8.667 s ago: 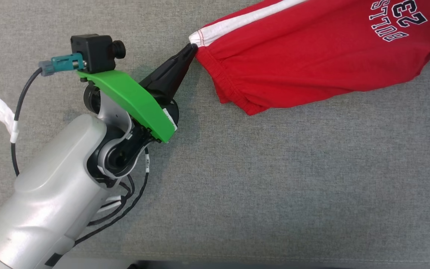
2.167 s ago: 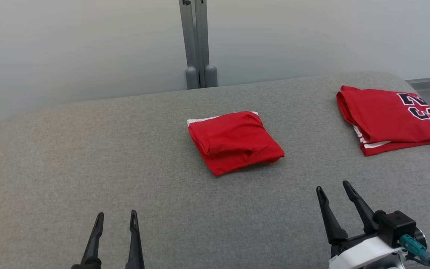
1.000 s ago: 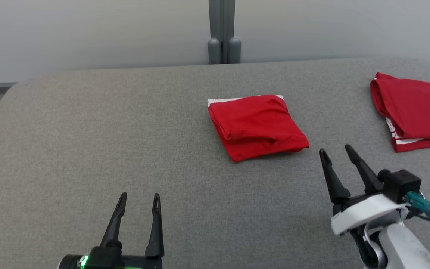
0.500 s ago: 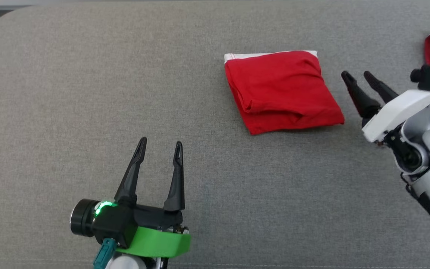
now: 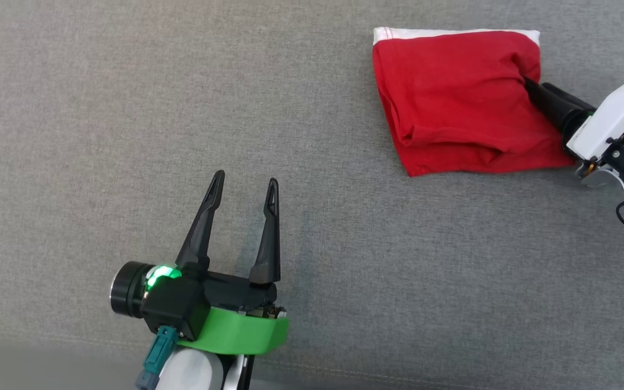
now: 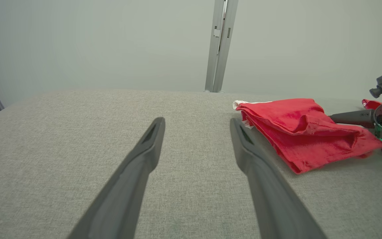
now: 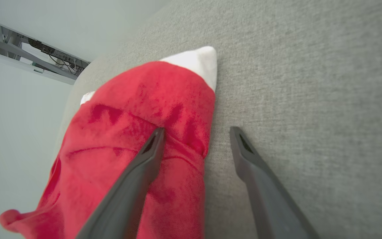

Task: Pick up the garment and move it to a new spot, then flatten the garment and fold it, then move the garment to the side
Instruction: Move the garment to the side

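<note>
The garment (image 5: 453,97) is a red folded bundle with a white strip along its far edge, lying on the grey padded table (image 5: 128,108). My right gripper (image 5: 537,89) is open at the bundle's right edge. In the right wrist view one finger (image 7: 144,162) lies over the red garment (image 7: 128,132) and the other finger (image 7: 254,166) over bare table, so the cloth's edge sits between them. Well to the left and nearer me, my left gripper (image 5: 244,184) stands open over bare table with nothing between its fingers. From the left wrist, the left gripper (image 6: 197,121) points past the garment (image 6: 303,129).
A grey metal post (image 6: 219,46) stands against the pale wall behind the table. A scrap of another red cloth (image 6: 370,103) shows behind my right gripper (image 6: 353,117). The table's front edge (image 5: 344,376) runs along the bottom of the head view.
The head camera has tipped down, shifting the whole picture. My right gripper has gone forward from beside the garment to straddle its right edge. The left gripper stays open.
</note>
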{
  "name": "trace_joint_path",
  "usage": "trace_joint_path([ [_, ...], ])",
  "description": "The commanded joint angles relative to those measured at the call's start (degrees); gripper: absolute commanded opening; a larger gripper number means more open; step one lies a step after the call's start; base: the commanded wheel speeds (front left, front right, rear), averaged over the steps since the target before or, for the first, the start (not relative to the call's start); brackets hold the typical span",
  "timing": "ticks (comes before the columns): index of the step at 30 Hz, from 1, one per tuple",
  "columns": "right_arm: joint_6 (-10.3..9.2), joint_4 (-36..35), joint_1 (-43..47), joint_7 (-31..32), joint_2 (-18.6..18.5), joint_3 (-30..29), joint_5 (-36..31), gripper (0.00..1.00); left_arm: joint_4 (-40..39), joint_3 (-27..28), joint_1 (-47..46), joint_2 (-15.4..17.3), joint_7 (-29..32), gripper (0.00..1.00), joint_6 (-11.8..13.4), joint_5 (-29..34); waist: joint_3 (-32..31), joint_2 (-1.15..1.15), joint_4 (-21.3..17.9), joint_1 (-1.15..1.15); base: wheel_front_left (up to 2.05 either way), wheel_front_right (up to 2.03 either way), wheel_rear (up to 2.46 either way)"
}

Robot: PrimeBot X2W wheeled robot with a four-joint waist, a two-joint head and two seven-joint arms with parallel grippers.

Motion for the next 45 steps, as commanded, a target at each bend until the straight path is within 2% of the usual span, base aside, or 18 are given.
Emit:
trace_joint_path([
  [1,-0.03,0.1,0.1,0.4,0.3,1.1,0.6,0.38,0.0,0.0,-1.0,0.1,0.0,1.0,0.3,-0.6,1.3,0.0,1.2,0.0,0.0,0.0,0.0],
  [2,-0.05,-0.5,0.1,0.2,0.3,1.9,0.8,0.0,0.1,0.0,-1.2,0.1,0.0,1.0,0.4,-0.6,1.3,0.0,1.1,0.0,0.0,0.0,0.0],
  [5,-0.05,-2.2,0.9,-1.0,-0.8,3.8,0.6,0.0,0.1,0.0,-1.4,0.1,0.0,1.0,0.5,-0.3,1.0,0.0,0.6,0.0,0.0,0.0,0.0],
  [11,-0.05,-5.3,1.3,-7.2,-6.0,7.3,-3.0,0.0,0.0,1.2,-0.7,0.1,0.0,1.0,0.2,1.3,-0.4,0.0,-2.2,0.0,0.0,0.0,0.0],
  [17,-0.05,-7.1,-0.7,-14.3,-12.0,10.6,-7.2,0.0,-0.4,3.0,0.1,0.1,0.0,1.0,-1.2,4.0,-0.2,0.0,-7.1,0.0,0.0,0.0,0.0],
  [27,-0.05,-6.9,-6.8,-22.6,-21.5,13.4,-13.4,0.0,-1.1,5.2,-2.1,0.5,0.0,1.0,-4.6,7.7,4.6,0.0,-14.2,0.0,0.0,0.0,0.0],
  [34,-0.05,-4.1,-10.6,-25.2,-25.8,13.8,-16.1,0.0,-1.6,5.5,-4.0,0.7,0.0,1.0,-6.1,9.2,8.1,0.0,-15.6,0.0,0.0,0.0,0.0],
  [45,-0.06,0.3,-14.7,-27.3,-31.1,13.7,-19.1,0.0,-1.8,5.5,-5.4,1.0,0.0,1.0,-7.4,10.4,10.8,0.0,-14.2,0.0,0.0,0.0,0.0],
])
